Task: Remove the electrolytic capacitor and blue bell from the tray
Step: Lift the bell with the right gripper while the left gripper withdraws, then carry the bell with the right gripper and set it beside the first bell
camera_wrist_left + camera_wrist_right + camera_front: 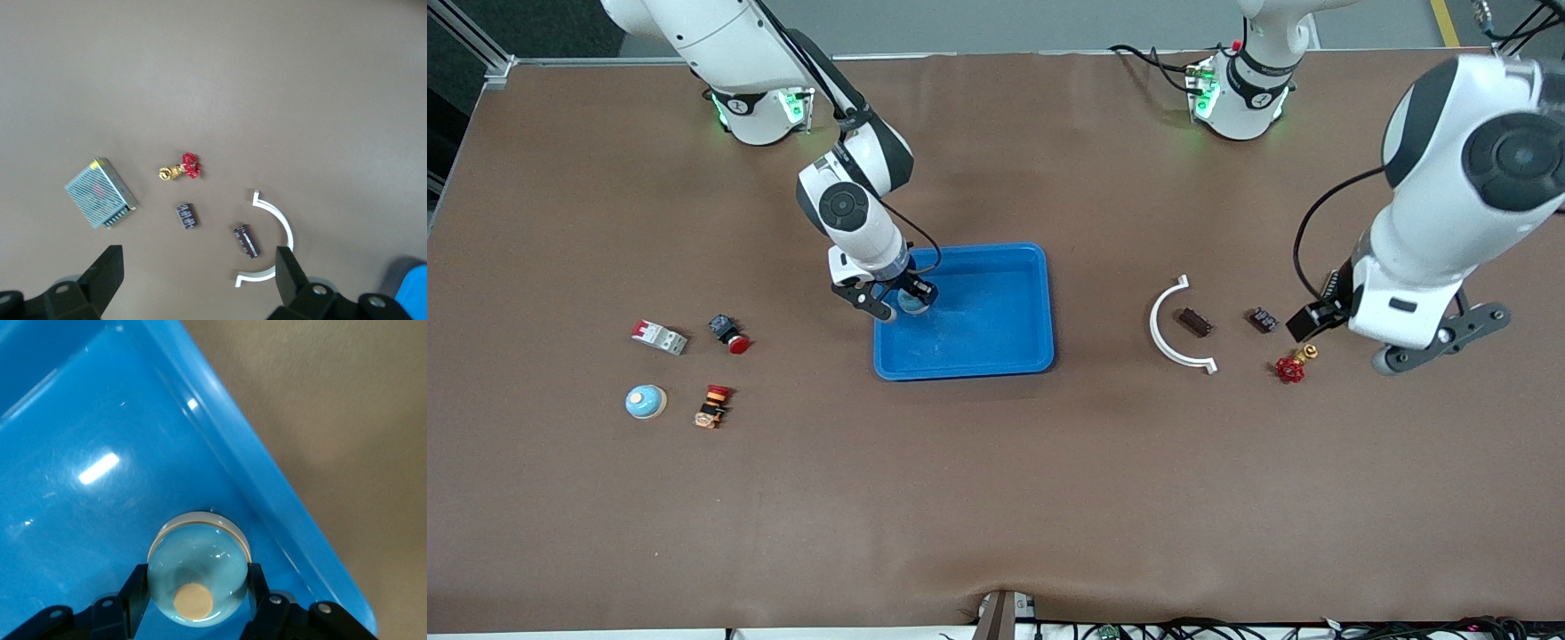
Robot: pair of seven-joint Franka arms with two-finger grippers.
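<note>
A pale blue bell (197,571) with a tan button sits in the blue tray (960,366), at the corner nearest the right arm. My right gripper (900,302) (195,595) is shut on the bell, one finger pressed to each side. A second bell (646,402) lies on the table toward the right arm's end. The capacitor (1195,322) (246,241), a dark cylinder with a pale stripe, lies inside a white curved bracket (1172,331). My left gripper (1440,342) (199,267) hangs open over the table at the left arm's end, holding nothing.
Next to the capacitor lie a small dark component (1262,320) (187,216), a red-handled brass valve (1291,366) (188,167) and a grey power supply (100,193). Toward the right arm's end lie a breaker (660,337), a red push button and a small orange-and-black component.
</note>
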